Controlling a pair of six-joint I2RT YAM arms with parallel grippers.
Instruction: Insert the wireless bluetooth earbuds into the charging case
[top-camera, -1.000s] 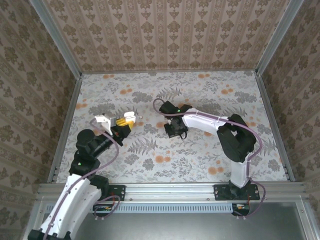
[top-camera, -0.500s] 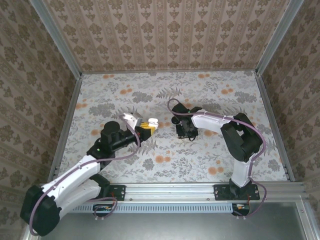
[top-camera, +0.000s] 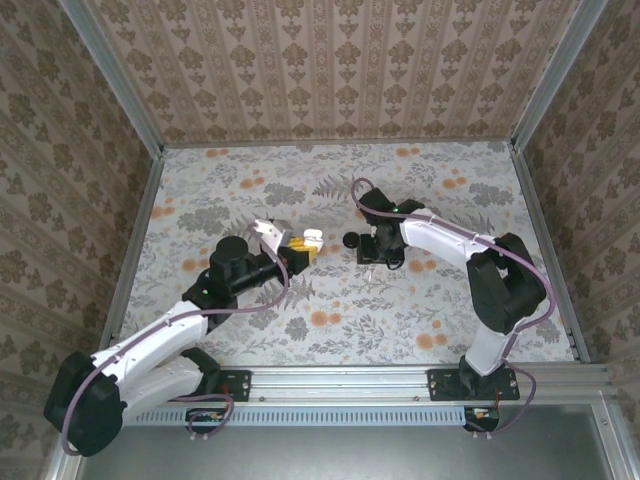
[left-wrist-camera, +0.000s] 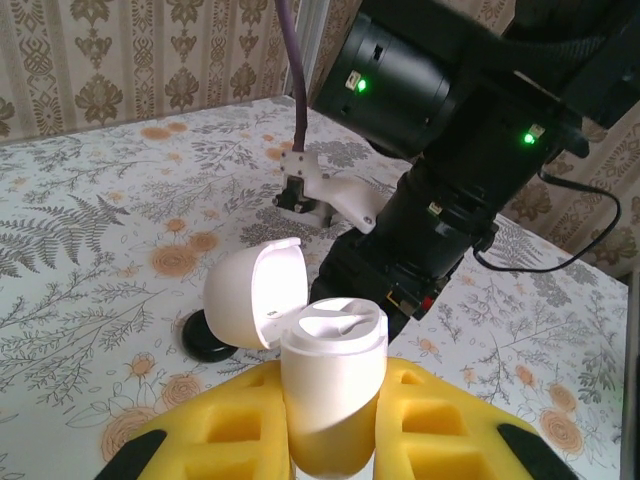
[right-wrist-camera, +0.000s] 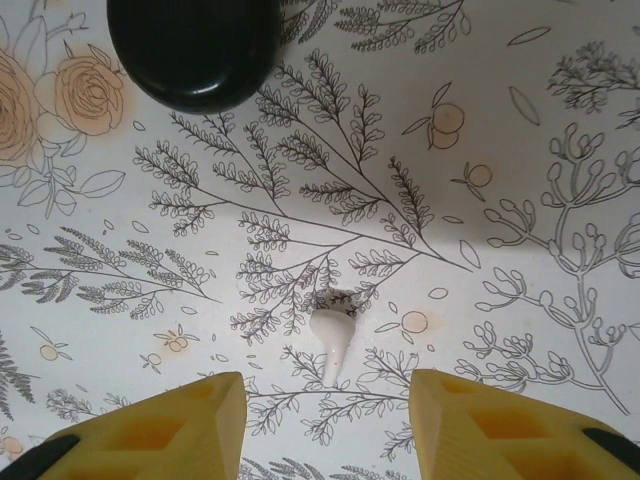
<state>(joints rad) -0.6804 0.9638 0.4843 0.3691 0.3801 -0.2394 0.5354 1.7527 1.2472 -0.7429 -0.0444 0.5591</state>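
The left arm was stretched high above the surface (right-wrist-camera: 520, 150), its hand (left-wrist-camera: 330, 455) clamped on the white charging case (left-wrist-camera: 332, 370), lid flipped up. The right arm was bent downward, its hand (right-wrist-camera: 325, 420) spread apart above a white earbud (right-wrist-camera: 333, 335) lying near a black puck (right-wrist-camera: 195, 50).

One case (left-wrist-camera: 330, 390), one earbud (right-wrist-camera: 332, 335), one puck (right-wrist-camera: 195, 45)

We see bright, even light across the flowered tabletop (top-camera: 400, 310), with only faint, soft shadows beneath the arms (top-camera: 440, 238). In the left wrist view the white charging case (left-wrist-camera: 330, 390) glares, its open lid (left-wrist-camera: 255, 295) washed out to blank white.
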